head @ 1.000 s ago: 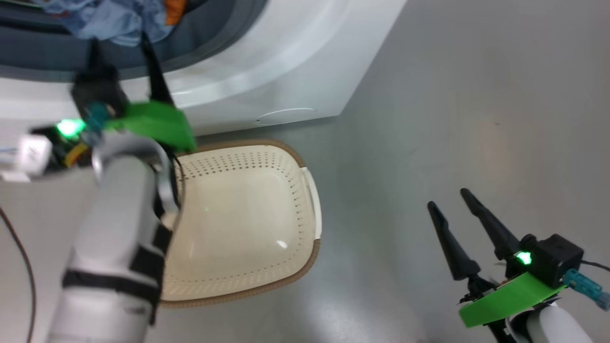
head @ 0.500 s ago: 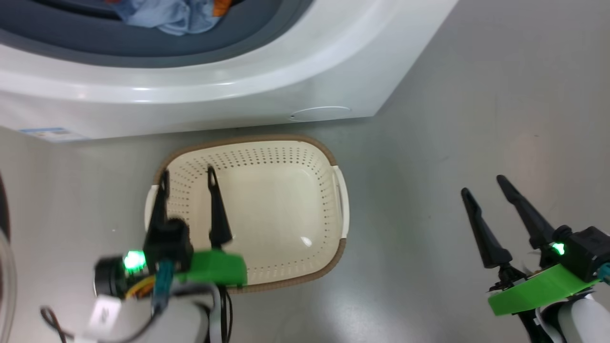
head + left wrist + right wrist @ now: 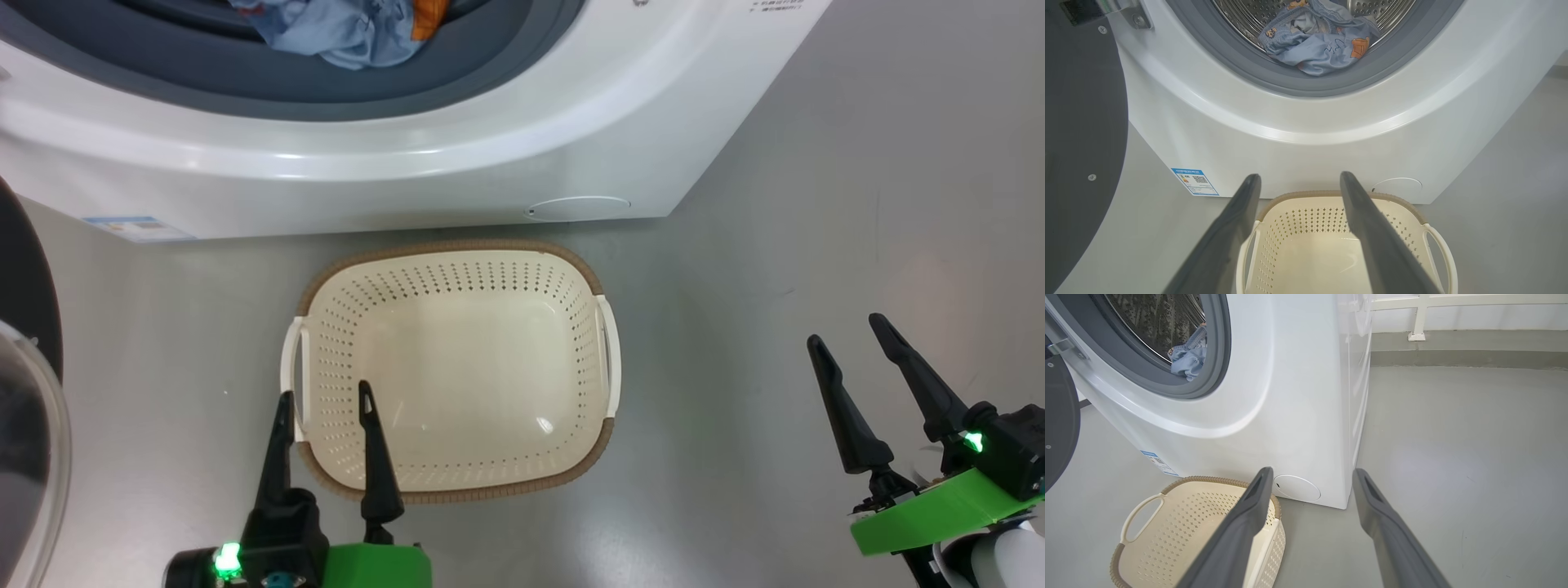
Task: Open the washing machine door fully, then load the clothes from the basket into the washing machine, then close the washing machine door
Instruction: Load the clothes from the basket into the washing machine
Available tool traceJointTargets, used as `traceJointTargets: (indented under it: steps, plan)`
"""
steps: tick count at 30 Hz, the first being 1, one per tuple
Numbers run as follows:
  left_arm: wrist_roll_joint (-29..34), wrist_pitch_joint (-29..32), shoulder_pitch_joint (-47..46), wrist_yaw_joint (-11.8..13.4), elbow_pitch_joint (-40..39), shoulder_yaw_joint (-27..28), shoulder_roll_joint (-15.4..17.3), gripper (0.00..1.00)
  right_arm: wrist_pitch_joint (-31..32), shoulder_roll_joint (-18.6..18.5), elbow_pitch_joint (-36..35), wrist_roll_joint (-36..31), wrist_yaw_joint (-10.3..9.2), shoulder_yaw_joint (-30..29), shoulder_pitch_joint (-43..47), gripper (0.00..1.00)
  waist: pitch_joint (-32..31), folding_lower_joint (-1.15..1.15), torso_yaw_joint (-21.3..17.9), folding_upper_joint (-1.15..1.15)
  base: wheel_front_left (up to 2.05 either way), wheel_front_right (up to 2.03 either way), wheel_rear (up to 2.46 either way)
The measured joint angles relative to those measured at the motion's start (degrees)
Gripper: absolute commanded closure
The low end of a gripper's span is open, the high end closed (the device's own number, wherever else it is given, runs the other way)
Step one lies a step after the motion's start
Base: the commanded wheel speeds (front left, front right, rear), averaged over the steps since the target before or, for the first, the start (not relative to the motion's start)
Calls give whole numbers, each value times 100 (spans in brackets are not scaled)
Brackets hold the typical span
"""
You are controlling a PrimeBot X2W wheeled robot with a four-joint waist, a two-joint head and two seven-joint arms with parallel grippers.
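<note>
glossy black and rigid, the washing machine door (image 3: 24, 278) stands swung wide at the robot's left. it looks heavy and slick on its hinge, so a flat push on the dark inner face near the free edge should beat any pinch. the clothes (image 3: 1318, 45) lie inside the washing machine (image 3: 408, 188); the basket (image 3: 449, 245) sits empty before it. left gripper (image 3: 325, 392) and right gripper (image 3: 846, 329) hang spread wide, holding nothing.

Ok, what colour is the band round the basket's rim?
Brown: the rim band circles the cream-white basket, clearest in the head view.
</note>
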Motion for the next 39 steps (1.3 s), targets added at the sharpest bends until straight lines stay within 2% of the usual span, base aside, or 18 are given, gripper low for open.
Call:
traceJointTargets:
  steps: [7, 11, 18, 26, 29, 33, 39]
  plan:
    - [-1, 5, -170, -12, -31, 99, 102, 0, 0, 66, 8, 0, 0, 88, -17, 0, 105, 0, -98, 0, 0, 0, 0]
    - [-29, 149, -660, -114, 189, 186, 159, 0, 0, 165, 56, 10, 0, 188, -74, 0, 147, 0, -244, 0, 0, 0, 0]
    - [-114, 801, -1814, -293, 800, 404, 331, 0, 0, 399, 237, 40, 0, 346, -164, 0, 186, 0, -599, 0, 0, 0, 0]
    - [-364, 1727, -3312, -521, 1935, 798, 606, 0, 0, 624, 487, 81, 0, 423, -201, 0, 137, 0, -1052, 0, 0, 0, 0]
    - [-470, 2025, -3885, -635, 2699, 924, 780, 0, 0, 697, 600, 121, 0, 509, -185, 0, 92, 0, -1280, 0, 0, 0, 0]
    - [-487, 2207, -4292, -668, 3438, 1026, 922, 0, 0, 758, 649, 122, 0, 546, -143, 0, 48, 0, -1512, 0, 0, 0, 0]
    - [-602, 2221, -4795, -971, 4288, 1077, 1017, 0, 0, 759, 742, 124, 0, 621, 39, 0, -17, 0, -1796, 0, 0, 0, 0]
